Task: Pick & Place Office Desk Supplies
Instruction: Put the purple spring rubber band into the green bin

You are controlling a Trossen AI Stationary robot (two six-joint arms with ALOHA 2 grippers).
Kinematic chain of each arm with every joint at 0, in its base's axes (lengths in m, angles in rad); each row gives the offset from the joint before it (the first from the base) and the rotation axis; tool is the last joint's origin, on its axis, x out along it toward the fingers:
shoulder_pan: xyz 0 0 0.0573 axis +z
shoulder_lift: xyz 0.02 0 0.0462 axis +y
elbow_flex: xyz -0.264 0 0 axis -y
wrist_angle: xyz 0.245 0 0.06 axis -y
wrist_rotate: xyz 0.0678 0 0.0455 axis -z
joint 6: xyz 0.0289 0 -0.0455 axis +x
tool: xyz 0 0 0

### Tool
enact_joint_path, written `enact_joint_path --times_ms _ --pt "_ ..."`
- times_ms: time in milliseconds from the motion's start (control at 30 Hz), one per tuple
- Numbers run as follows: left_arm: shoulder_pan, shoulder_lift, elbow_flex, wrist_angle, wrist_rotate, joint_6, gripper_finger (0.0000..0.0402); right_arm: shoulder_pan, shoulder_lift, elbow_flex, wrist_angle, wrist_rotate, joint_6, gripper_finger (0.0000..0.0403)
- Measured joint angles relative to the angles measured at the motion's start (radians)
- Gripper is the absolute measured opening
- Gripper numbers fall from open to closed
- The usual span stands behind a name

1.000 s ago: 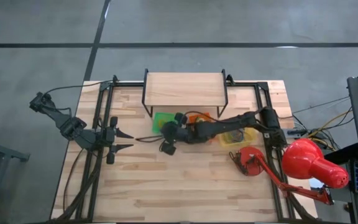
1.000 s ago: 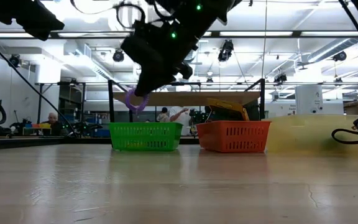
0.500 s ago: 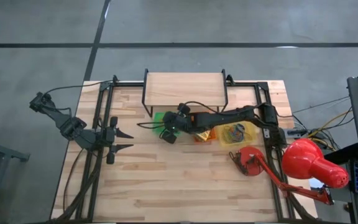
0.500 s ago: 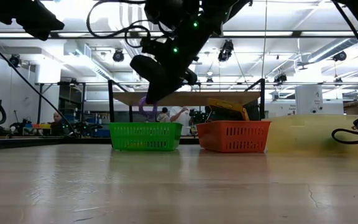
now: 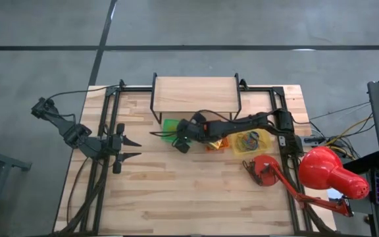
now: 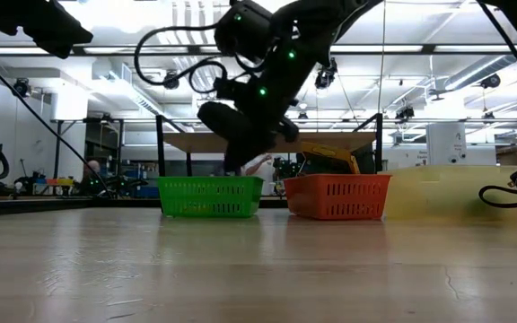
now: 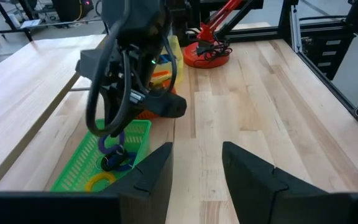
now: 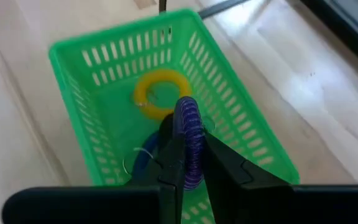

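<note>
My right gripper [image 8: 188, 134] hangs over the green tray [image 8: 241, 130], shut on a purple coiled rubber-band loop [image 8: 187, 118]. The left wrist view shows that loop [image 7: 112, 142] dangling just inside the tray [image 7: 79, 171]. On the tray's floor lie a yellow loop [image 8: 160, 93] and a blue loop [image 8: 143, 163]. In the low view the tray wall hides the purple loop. My left gripper [image 5: 133, 148] waits open at the table's left, off the table top. My right gripper pinches the purple loop between its two fingers, on the loop's middle [image 8: 190, 163]. The fingers slant down from the table's right. The loop stands on edge and pokes out past the fingertips, above the loops on the tray's floor.
An orange tray [image 6: 337, 196] with a yellow box and a yellow tray [image 5: 249, 141] with more loops stand to the right of the green tray [image 6: 209, 196]. A wooden shelf [image 5: 195, 92] stands behind them. A red desk lamp [image 5: 328, 174] fills the near right.
My right gripper has gone toward the table's far edge and down, over the green tray, rolling a little. The purple loop has come with it, from well above the tray's rim down into the tray.
</note>
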Motion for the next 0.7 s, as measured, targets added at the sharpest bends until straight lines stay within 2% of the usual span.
enact_joint_path --times_ms 267,700 --pt "0.000 0.000 0.000 0.000 0.000 0.000 0.0141 0.000 0.001 -0.056 -0.002 -0.011 0.078 0.0043" --pt "0.000 0.000 0.000 0.000 0.000 0.000 0.0141 0.000 0.001 -0.064 0.040 -0.043 0.076 0.0043"
